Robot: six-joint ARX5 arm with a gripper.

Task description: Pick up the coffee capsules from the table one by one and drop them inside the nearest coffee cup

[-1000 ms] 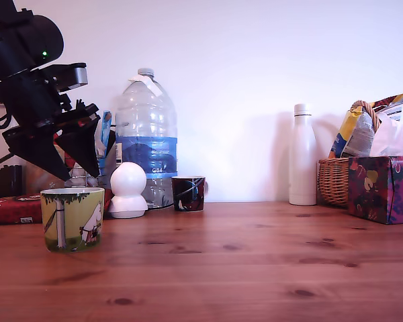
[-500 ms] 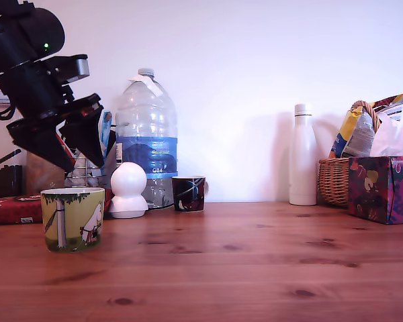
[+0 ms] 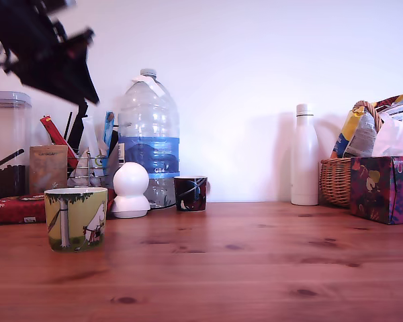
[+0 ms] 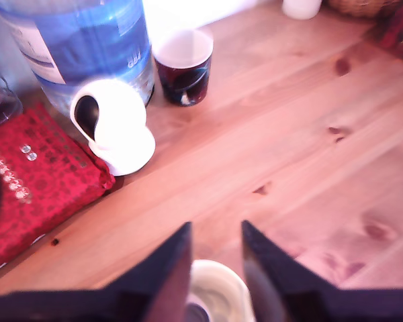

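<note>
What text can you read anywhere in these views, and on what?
"GB4": on the blue label of the big water bottle.
Packets behind the wire rack: print too small to read.
Red box: pale marks, blurred.
Yellow-green cup: picture only, no words.

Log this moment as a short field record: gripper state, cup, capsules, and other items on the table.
gripper: raised above the cup, jaws apart, nothing seen between them
coffee cup: yellow-green, upright on the wooden table, toward the exterior view's left; a rounded object shows inside it in the wrist view
capsules on table: none visible
dark cup: upright, farther back, beside the water bottle
white round device: between the two cups, near the bottle
red box: beside the white device
white bottle: exterior view's right, next to a basket
</note>
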